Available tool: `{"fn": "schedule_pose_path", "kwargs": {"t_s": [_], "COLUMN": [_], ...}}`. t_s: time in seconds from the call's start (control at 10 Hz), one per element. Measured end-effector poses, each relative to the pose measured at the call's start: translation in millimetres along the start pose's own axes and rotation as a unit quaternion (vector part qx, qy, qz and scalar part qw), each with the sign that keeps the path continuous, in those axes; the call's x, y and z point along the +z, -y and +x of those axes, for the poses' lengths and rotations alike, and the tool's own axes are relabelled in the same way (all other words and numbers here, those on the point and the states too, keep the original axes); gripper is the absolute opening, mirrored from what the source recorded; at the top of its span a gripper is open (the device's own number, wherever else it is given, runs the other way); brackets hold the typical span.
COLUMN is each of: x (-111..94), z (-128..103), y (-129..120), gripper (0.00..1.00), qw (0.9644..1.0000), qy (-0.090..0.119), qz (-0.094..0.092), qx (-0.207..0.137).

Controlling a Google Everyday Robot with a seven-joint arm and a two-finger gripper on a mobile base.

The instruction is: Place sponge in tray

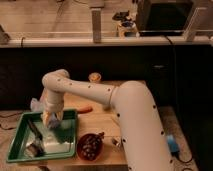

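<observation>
The green tray point(20, 145) lies on the wooden table at the lower left. My gripper point(51, 120) hangs from the white arm point(85, 90) over the tray's far right part, some way above its floor. It is shut on a small pale blue lump, the sponge point(50, 120), which sits at the gripper's tip, above the tray. The underside of the sponge is hidden.
A black utensil point(34, 127) and a small dark object point(34, 147) lie in the tray. A dark red bowl point(90, 146) stands right of the tray. An orange item point(85, 109), a round tan object point(94, 77) and a bluish bag point(36, 105) sit behind.
</observation>
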State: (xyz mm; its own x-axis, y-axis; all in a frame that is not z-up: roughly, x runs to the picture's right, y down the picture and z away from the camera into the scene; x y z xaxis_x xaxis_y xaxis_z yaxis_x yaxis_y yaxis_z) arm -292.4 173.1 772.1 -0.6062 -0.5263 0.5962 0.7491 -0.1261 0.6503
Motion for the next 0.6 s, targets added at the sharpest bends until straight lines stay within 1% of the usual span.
{"fn": "schedule_pose_path", "kwargs": {"t_s": [0.1,0.2,0.3,0.4,0.5,0.6], "x": [5.9,15.8,20.3,23.6,26.3,24.9], "z": [0.0,-0.3,-1.4,-3.4,-4.6,-6.5], "y": [0.0,0.0,-1.3,-5.3,-5.6,-6.6], "gripper": [0.56,0.69,0.77,0.80,0.80,0.80], "qw": [1.0000,0.9998,0.9996,0.9990,0.9981,0.9977], "qy": [0.004,0.011,0.014,0.017,0.019,0.021], "qz": [-0.004,-0.016,-0.025,-0.042,-0.059,-0.064], "qx": [0.001,0.003,0.005,0.006,0.001,-0.003]}}
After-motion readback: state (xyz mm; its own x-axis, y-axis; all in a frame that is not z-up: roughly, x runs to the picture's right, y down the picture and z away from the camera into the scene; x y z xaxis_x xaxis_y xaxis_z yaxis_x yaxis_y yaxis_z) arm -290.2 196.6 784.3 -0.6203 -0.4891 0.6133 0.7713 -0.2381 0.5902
